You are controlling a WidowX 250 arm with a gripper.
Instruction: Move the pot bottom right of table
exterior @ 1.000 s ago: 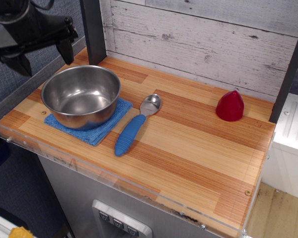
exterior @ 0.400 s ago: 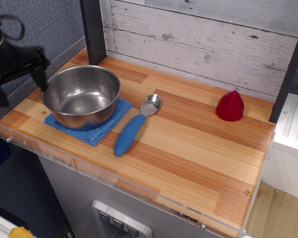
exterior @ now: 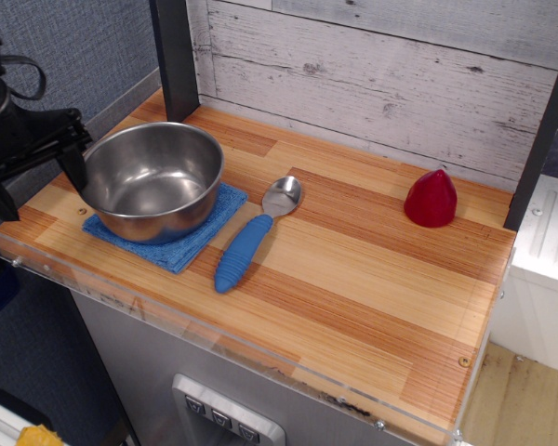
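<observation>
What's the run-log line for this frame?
gripper: open, at left rim of shiny steel pot, grasp not closed | pot: on blue cloth, table left end | blue-handled spoon, red cone: untouched

A robot lab's mock kitchen corner: a small striped wooden tabletop (exterior: 353, 279) with a clear acrylic rim sits on a grey metal base (buttons at 6 o'clock), a whitewashed plank backdrop (exterior: 391, 65) stands at 12 o'clock, and grey-blue office partition fabric (exterior: 65, 46) fills 10 o'clock.
</observation>
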